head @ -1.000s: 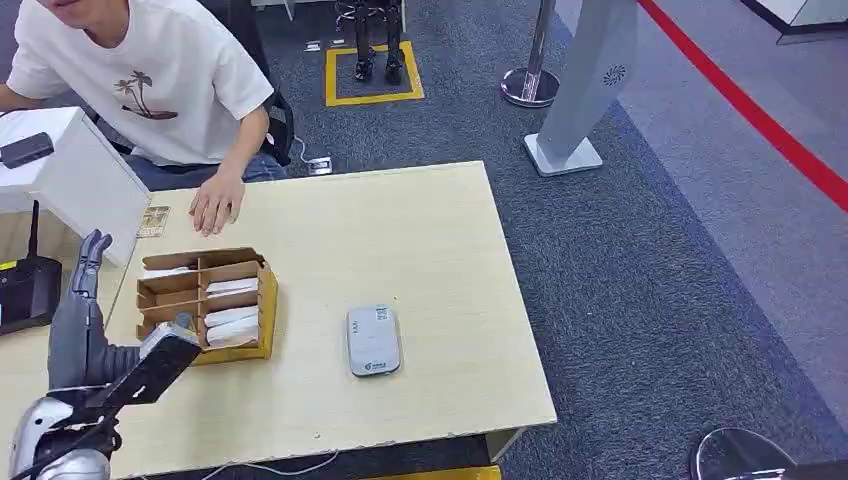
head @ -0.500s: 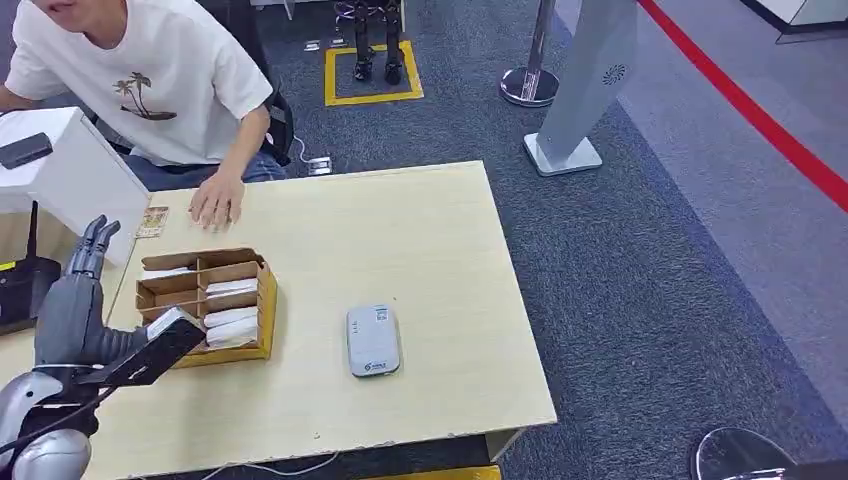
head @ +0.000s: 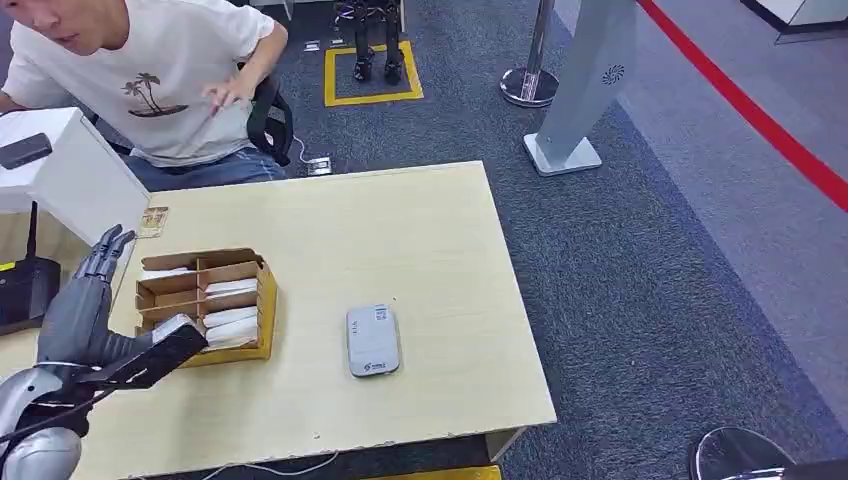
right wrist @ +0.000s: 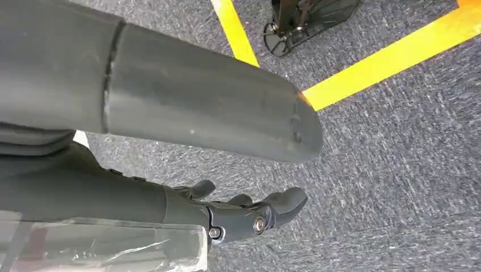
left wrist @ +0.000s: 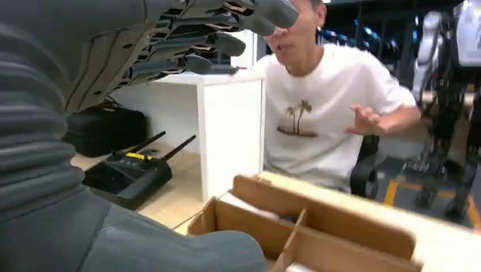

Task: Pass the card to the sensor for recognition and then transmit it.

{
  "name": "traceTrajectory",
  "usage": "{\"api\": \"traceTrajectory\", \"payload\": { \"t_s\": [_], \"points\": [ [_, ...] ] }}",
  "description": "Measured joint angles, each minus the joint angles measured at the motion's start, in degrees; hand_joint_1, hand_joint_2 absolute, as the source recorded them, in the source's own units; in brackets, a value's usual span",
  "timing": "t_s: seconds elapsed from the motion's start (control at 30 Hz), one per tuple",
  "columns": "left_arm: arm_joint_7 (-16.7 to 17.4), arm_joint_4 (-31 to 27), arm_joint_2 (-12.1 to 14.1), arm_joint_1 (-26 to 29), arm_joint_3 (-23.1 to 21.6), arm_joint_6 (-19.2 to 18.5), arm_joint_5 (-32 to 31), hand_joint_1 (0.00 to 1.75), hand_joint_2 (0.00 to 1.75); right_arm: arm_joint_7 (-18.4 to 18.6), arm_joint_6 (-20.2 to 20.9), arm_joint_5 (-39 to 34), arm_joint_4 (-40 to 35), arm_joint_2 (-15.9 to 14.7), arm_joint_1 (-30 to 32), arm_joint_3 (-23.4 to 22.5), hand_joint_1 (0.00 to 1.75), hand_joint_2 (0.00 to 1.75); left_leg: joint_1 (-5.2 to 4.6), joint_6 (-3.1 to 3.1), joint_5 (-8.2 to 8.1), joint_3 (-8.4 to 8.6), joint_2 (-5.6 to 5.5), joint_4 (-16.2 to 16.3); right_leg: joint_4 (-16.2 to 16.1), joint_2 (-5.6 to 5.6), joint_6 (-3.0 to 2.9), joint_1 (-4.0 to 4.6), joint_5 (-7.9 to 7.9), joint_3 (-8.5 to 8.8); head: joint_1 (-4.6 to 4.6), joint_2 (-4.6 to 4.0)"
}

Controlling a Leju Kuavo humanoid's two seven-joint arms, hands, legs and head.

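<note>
Here left hand (head: 75, 310) fingers (head: 105, 250) spread, empty; sensor (head: 373, 340) long axis runs away from robot.

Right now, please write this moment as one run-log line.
left hand: open, raised beside card box | right hand: hanging over carpet, holds nothing | card: not picked | sensor: on table, untouched

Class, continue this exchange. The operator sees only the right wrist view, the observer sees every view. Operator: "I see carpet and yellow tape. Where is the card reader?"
Observer: The grey card reader lies flat on the table, to the right of the wooden organiser.
Operator: Is the left hand holding a card?
Observer: No. The left hand hovers left of the organiser, fingers spread, holding nothing.
Operator: Anyone nearby?
Observer: A person sits at the table's far side.
</note>
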Motion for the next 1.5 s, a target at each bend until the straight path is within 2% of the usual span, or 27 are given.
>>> {"api": "traceTrajectory", "payload": {
  "t_s": [0.1,0.27,0.4,0.5,0.57,0.73,1.0,1.07,1.1,1.13,1.17,1.3,1.5],
  "points": [
    [0.13,0.33,2.90,-0.02,-0.07,-2.46,0.68,0.00,1.75,0.94,-0.33,0.00,0.00,0.02,0.01,0.00,0.00,1.75,0.01,0.00,0.00,0.00,0.00,0.00,0.00,0.00,0.00,0.00,-0.01,-0.01,-0.02,0.00],
    [0.13,0.76,6.80,0.04,-0.28,-4.41,0.72,0.00,1.75,1.24,-0.24,0.00,0.00,0.11,0.00,0.00,0.00,1.75,0.02,0.00,0.00,-0.01,0.00,0.00,0.01,0.00,-0.01,0.03,-0.01,0.00,-0.02,0.00],
    [0.07,0.92,8.47,0.05,-0.44,-4.87,0.96,0.00,1.75,1.22,-0.11,0.00,-0.02,0.24,-0.01,0.00,0.00,1.75,0.01,0.00,0.00,-0.01,-0.01,0.00,0.00,-0.01,-0.01,0.02,-0.01,0.00,-0.02,0.00],
    [-1.84,0.92,8.81,0.05,-0.72,-6.10,4.62,0.00,1.75,1.22,0.26,0.00,-0.02,0.35,-0.02,0.00,0.00,1.75,0.01,0.00,0.00,-0.01,-0.01,0.00,0.00,-0.01,-0.01,0.02,-0.01,0.02,0.00,0.00],
    [-3.02,0.85,9.26,0.15,-1.12,-7.61,9.19,0.00,1.75,1.24,0.44,0.00,-0.02,0.35,-0.04,0.00,0.00,1.75,0.01,0.00,0.00,-0.01,0.00,0.00,0.00,-0.01,-0.01,0.02,-0.01,0.02,-0.02,0.00],
    [-3.67,-0.29,11.06,0.97,-2.12,-11.43,19.46,0.00,1.75,1.73,0.44,0.00,-0.07,0.37,-0.04,0.00,0.00,1.75,0.01,0.00,0.00,-0.01,0.00,0.00,0.00,0.00,-0.01,0.03,-0.01,0.01,-0.02,0.00],
    [-3.65,-0.39,11.34,1.10,-2.16,-11.80,20.58,0.00,1.75,1.73,0.44,0.00,-0.07,0.37,-0.03,0.00,0.00,1.75,0.01,0.00,0.00,-0.01,0.00,0.00,0.00,0.00,-0.01,0.03,-0.01,0.01,0.00,0.00],
    [-3.41,-0.83,12.30,1.59,-2.27,-12.91,23.83,0.00,1.75,1.90,0.46,0.00,-0.07,0.37,-0.02,0.04,0.00,1.75,0.02,0.00,0.00,-0.01,0.00,0.00,0.00,0.00,-0.01,0.03,-0.01,0.01,0.00,0.00],
    [-2.69,-1.33,13.56,2.26,-2.32,-13.94,27.20,0.00,1.75,2.27,0.46,0.00,-0.09,0.37,-0.05,0.15,0.00,1.75,0.03,-0.01,0.00,-0.01,0.00,0.00,0.00,0.00,-0.02,0.03,-0.02,0.01,0.00,0.00],
    [-0.70,-2.17,16.72,3.22,-2.32,-15.60,31.89,0.00,1.75,2.58,0.42,0.00,-0.11,0.35,-0.06,0.79,0.00,1.75,0.06,-0.01,0.00,-0.01,-0.01,-0.01,0.01,-0.01,-0.03,0.05,-0.03,0.01,0.00,0.00],
    [0.52,-2.86,19.66,3.90,-2.27,-16.21,33.64,0.00,1.75,2.82,0.39,0.00,-0.15,0.35,-0.06,1.55,0.00,1.75,0.07,-0.02,0.01,-0.01,-0.02,-0.01,0.01,-0.02,-0.04,0.06,-0.03,0.02,-0.02,0.00],
    [2.39,-3.56,22.08,4.56,-2.23,-16.48,34.44,0.00,1.75,2.95,0.31,0.00,-0.24,0.35,-0.09,1.92,0.00,1.75,0.08,-0.03,0.02,-0.01,-0.01,-0.01,0.02,-0.01,-0.04,0.06,-0.02,0.04,0.00,0.00],
    [5.03,-5.90,28.46,6.72,1.01,-17.61,35.52,0.00,1.75,3.47,0.02,0.00,-0.26,0.35,-0.10,2.80,0.00,1.75,0.08,-0.03,0.02,-0.02,-0.05,-0.01,0.01,-0.07,-0.05,0.07,-0.04,0.04,0.02,0.00]
  ]
}}
